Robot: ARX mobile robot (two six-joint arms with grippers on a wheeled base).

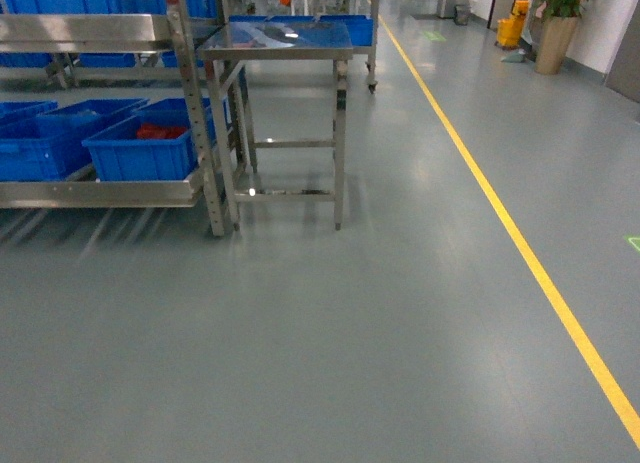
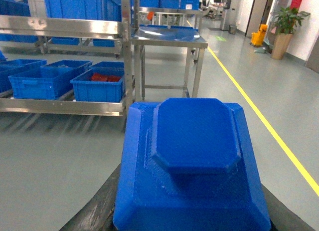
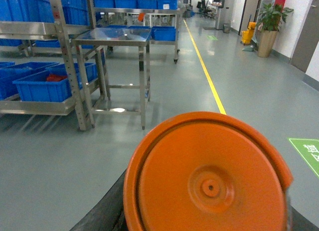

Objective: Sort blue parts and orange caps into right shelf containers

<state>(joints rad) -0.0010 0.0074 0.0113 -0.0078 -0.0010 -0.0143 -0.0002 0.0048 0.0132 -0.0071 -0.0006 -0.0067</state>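
Head view: grey floor (image 1: 350,333) with a yellow line (image 1: 520,243), a steel-topped table (image 1: 275,38) and a steel shelf rack (image 1: 100,188) at left; neither arm appears here. On the rack's lower shelf sit bright-blue rectangular plastic crates (image 1: 140,148), long sides facing the camera; the rightmost holds red-orange pieces (image 1: 160,132), too small to identify. Left wrist view only: a blue moulded plastic part (image 2: 192,166) with a raised octagonal top fills the foreground, its long axis pointing forward toward the table, close before the lens. Right wrist view only: a round orange plastic cap (image 3: 209,176), flat face upward with a small central boss, equally close. Fingers of both grippers are hidden beneath these parts; whether they clasp them cannot be told.
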